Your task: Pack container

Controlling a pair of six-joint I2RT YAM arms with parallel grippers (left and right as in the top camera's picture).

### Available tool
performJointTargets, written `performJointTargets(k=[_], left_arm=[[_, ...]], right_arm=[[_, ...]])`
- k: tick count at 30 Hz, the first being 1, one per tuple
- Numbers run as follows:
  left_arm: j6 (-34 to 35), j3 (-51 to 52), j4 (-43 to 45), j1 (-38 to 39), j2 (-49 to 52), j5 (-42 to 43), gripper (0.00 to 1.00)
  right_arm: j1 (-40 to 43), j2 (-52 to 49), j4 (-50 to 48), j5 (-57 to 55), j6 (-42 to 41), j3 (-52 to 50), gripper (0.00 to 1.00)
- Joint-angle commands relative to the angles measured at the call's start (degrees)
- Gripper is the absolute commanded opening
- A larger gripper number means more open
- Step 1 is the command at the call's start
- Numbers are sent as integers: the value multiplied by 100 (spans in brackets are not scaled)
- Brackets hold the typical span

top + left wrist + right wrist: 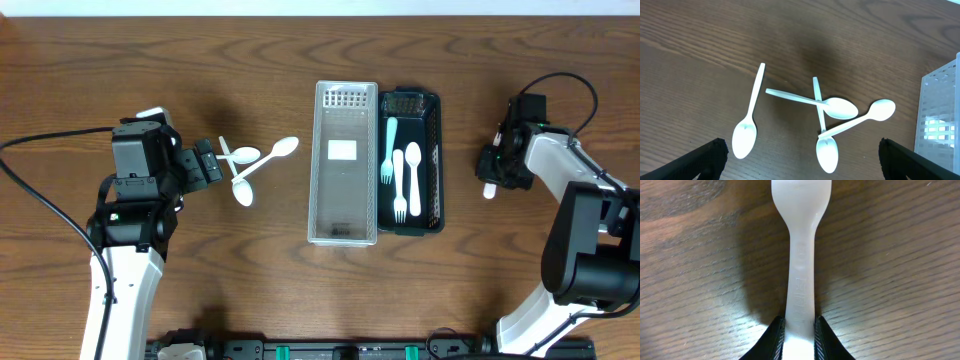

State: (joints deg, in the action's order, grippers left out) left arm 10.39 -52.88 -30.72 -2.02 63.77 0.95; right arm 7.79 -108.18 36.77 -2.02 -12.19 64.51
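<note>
Several white plastic spoons (835, 107) lie loosely crossed on the wooden table, also seen in the overhead view (250, 165). My left gripper (800, 162) is open just short of them, its fingers wide apart and empty; it shows in the overhead view (210, 167). My right gripper (800, 332) is shut on the handle of a white plastic utensil (801, 270) just above the table at the right (490, 172). The utensil's head is cut off by the frame. A clear tray (345, 235) stands beside a black tray (437, 160) in the middle.
The black tray holds a pale blue fork (389, 150), a white fork (399, 185) and a white spoon (414, 180). The clear tray (940, 120) has only a label inside. A black cable (40, 215) runs at the left.
</note>
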Motion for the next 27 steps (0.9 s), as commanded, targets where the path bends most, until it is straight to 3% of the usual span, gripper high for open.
performJointTargets(k=[1,8,15,21,27], left_arm=[[-94,-98,-33,22,22,-9,98],[-94,-96,-33,22,22,-11,98],[-94,-96,-33,22,22,-9,98],[-94,-96,-33,22,22,-11,98],[-96,-96,-33,22,22,-9,98]], right_arm=[[39,170,90,737,-98,11,1],[-90,1550,127,1456,-57,319,1],[-890,2841,81,1410,-42,337,1],[-1600,2747,168,688,-81,317,1],[-1419,2500,2,234,-111,317,17]])
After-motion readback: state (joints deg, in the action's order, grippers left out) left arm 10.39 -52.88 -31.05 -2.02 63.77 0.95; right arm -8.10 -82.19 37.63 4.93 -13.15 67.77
